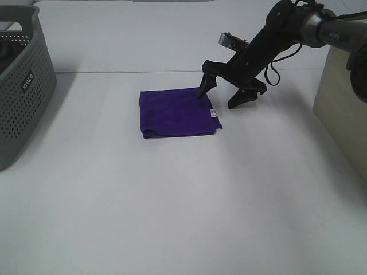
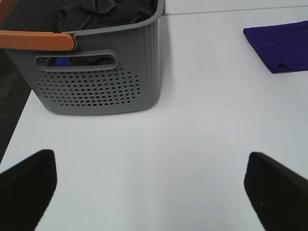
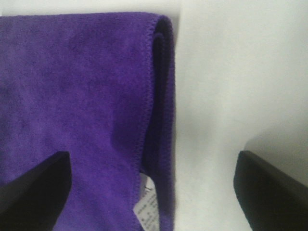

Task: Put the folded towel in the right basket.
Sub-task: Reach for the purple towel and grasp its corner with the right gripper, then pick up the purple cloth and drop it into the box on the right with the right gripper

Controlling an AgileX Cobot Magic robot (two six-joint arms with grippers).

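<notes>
A folded purple towel point(image 1: 176, 112) lies flat on the white table, with a small white tag at its right edge. My right gripper point(image 1: 219, 99) is open just above the towel's right edge, one finger over the cloth and the other over bare table. The right wrist view shows the towel's folded edge point(image 3: 86, 106) between the two dark fingertips point(image 3: 33, 192). The towel also shows in the left wrist view point(image 2: 281, 45). My left gripper point(image 2: 151, 192) is open and empty, high over the table. A beige container point(image 1: 344, 109) stands at the right edge.
A grey perforated basket point(image 1: 23, 86) holding dark cloth stands at the left edge; it shows in the left wrist view point(image 2: 96, 82) with an orange handle point(image 2: 36, 41). The white table point(image 1: 172, 200) spreads in front.
</notes>
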